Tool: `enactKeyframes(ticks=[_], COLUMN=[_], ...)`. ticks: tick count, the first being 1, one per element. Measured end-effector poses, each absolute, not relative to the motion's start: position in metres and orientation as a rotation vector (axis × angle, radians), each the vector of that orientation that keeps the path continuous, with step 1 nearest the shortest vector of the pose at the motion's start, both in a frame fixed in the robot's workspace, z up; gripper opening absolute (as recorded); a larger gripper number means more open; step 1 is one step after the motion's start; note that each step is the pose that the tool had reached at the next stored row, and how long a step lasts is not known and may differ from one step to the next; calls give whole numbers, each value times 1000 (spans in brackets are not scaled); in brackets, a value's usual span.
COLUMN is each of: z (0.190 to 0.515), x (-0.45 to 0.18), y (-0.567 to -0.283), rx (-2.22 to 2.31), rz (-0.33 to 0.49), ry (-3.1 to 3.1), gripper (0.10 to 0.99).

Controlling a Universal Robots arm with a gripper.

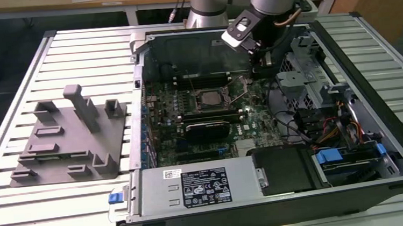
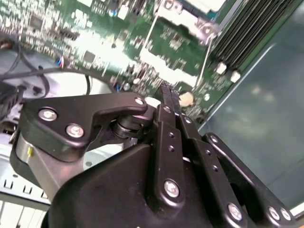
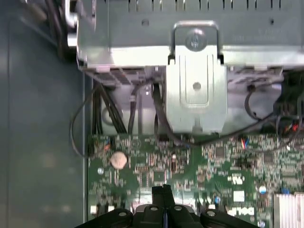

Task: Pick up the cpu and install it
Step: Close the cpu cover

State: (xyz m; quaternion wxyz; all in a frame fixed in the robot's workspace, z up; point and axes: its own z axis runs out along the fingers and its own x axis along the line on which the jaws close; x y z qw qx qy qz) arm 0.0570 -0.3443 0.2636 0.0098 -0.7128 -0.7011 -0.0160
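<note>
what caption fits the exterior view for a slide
gripper inside the open computer case, over the motherboard near the socket frame

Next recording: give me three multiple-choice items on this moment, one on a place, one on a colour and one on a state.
1. Where does the grey block stand?
A. on the table, at the exterior view's left of the computer case
B. inside the case
C. at the exterior view's right of the case

2. What colour is the motherboard?
A. red
B. green
C. blue

3. The gripper is:
A. wide open
B. shut on the block
C. shut

Key: A, it sits on the slats outside the case; B, the board is green; C, its fingers meet in both wrist views.
</note>
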Motion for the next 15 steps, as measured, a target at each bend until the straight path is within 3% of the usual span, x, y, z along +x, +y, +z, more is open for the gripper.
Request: enactKeyframes(ticks=[15], z=[247], x=[63], y=[-344], rx=[-2225], rz=[-50], ry=[-2189], gripper=[106])
